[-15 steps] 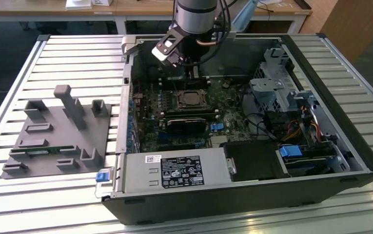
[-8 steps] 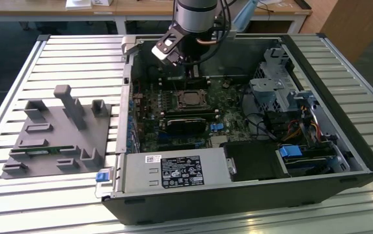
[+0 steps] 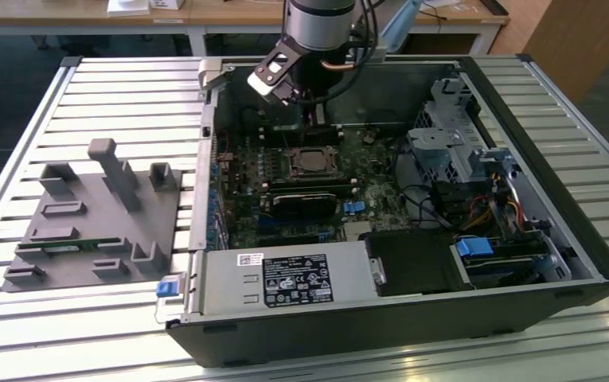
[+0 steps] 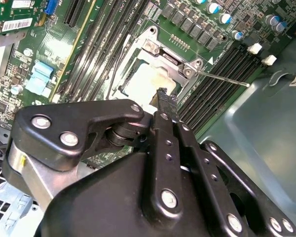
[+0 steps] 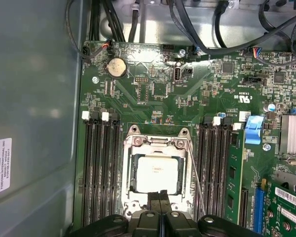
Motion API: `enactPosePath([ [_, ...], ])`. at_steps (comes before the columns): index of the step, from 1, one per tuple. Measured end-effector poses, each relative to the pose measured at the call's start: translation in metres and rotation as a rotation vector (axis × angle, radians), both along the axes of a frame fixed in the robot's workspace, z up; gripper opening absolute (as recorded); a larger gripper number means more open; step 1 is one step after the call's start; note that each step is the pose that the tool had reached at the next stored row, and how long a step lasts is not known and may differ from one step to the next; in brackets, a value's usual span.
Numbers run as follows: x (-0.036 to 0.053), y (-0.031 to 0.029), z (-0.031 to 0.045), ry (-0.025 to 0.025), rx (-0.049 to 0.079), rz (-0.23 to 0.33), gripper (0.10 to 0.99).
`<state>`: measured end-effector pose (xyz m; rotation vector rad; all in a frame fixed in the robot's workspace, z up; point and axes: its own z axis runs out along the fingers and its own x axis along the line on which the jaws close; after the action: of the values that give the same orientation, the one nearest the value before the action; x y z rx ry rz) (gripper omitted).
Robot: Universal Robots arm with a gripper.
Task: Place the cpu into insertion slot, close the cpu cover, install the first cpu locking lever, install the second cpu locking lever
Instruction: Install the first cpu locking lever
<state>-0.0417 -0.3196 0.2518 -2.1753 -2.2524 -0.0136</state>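
The cpu [image 5: 158,173] lies flat in the insertion slot [image 5: 133,183] on the green motherboard, its pale metal top showing through the window of the cpu cover [image 5: 157,146]. The silver cover lies down around the chip in both wrist views [image 4: 164,55]. One thin wire locking lever [image 5: 194,181] stands loose beside the socket and slants out over the memory slots [image 4: 227,79]. My gripper [image 5: 160,198] hovers just above the socket's edge, fingers pressed together and holding nothing. In the exterior view the gripper [image 3: 318,131] reaches down into the case behind the socket [image 3: 310,161].
Black memory slots [image 5: 101,168] flank the socket on both sides. The open computer case [image 3: 538,151] lies on a slatted table, with a drive cage and cables on the exterior view's right. A grey fixture block [image 3: 91,215] sits to the left of the case.
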Motion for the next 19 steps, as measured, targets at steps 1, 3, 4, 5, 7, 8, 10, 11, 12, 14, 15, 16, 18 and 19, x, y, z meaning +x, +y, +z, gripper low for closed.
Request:
enactPosePath([
  [1,0.0,0.0,0.0002,-0.0001,0.0,0.0,0.106],
  [3,0.0,0.0,0.0005,-0.0001,0.0,0.0,0.106],
  [4,0.0,0.0,0.0008,0.0,0.0,0.0,0.106],
  [5,0.0,0.0,0.001,0.0,0.0,0.0,0.106],
  [7,0.0,0.0,0.0013,0.0,0.0,0.0,0.106],
  [8,0.0,0.0,0.0015,-0.0001,0.0,0.0,0.106],
  [10,0.0,0.0,0.0018,0.0,0.0,0.0,0.106],
  [11,0.0,0.0,0.0021,0.0001,0.0,0.0,0.106],
  [12,0.0,0.0,0.0024,0.0001,0.0,0.0,0.106],
  [14,0.0,0.0,0.0029,0.0001,0.0,0.0,0.106],
  [15,0.0,0.0,0.0033,0.0001,0.0,0.0,0.106],
  [16,0.0,0.0,0.0038,0.0,0.0,0.0,0.106],
  [18,0.0,0.0,0.0051,0.0,0.0,0.0,0.106],
  [19,0.0,0.0,0.0058,0.0,0.0,0.0,0.106],
])
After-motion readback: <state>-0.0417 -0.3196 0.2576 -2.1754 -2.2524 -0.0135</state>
